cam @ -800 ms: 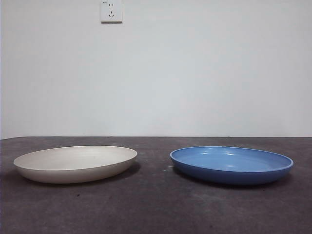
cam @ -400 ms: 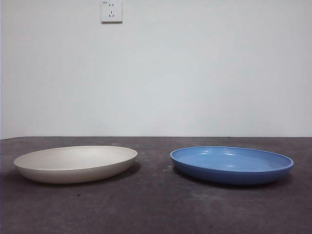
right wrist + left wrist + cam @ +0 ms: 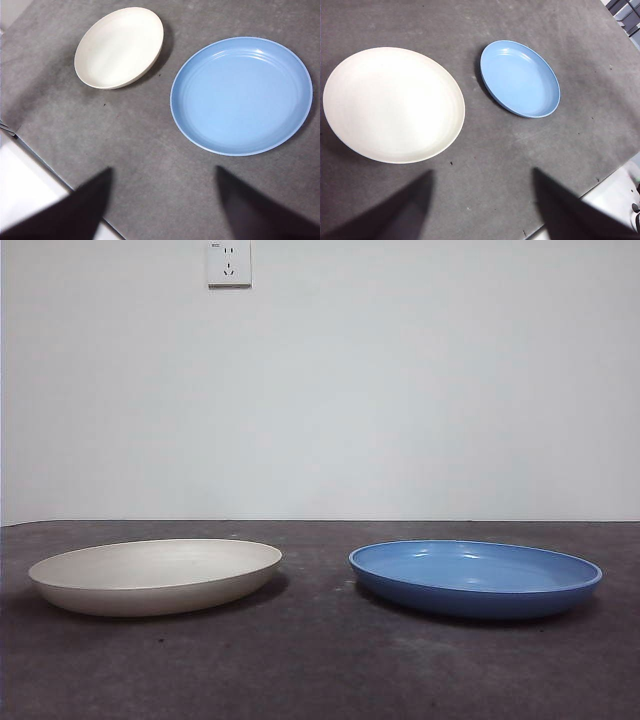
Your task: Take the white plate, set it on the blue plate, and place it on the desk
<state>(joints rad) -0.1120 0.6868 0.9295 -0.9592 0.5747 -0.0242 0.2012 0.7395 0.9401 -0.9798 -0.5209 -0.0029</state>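
Observation:
The white plate (image 3: 155, 575) lies flat on the desk (image 3: 320, 670) at the left of the front view. To its right, a gap apart, lies the blue plate (image 3: 475, 577). Neither arm shows in the front view. From high above the desk, the left wrist view looks down on the white plate (image 3: 393, 104) and the blue plate (image 3: 520, 78), and my left gripper (image 3: 482, 200) is open with nothing between its jaws. My right gripper (image 3: 162, 200) is open too, high up, off to the side of the blue plate (image 3: 241, 95), with the white plate (image 3: 120, 47) further off.
A white wall with a socket (image 3: 228, 262) stands behind the desk. The desk's edge (image 3: 55, 175) and a pale floor show in the right wrist view, and the desk's other edge (image 3: 600, 182) shows in the left wrist view.

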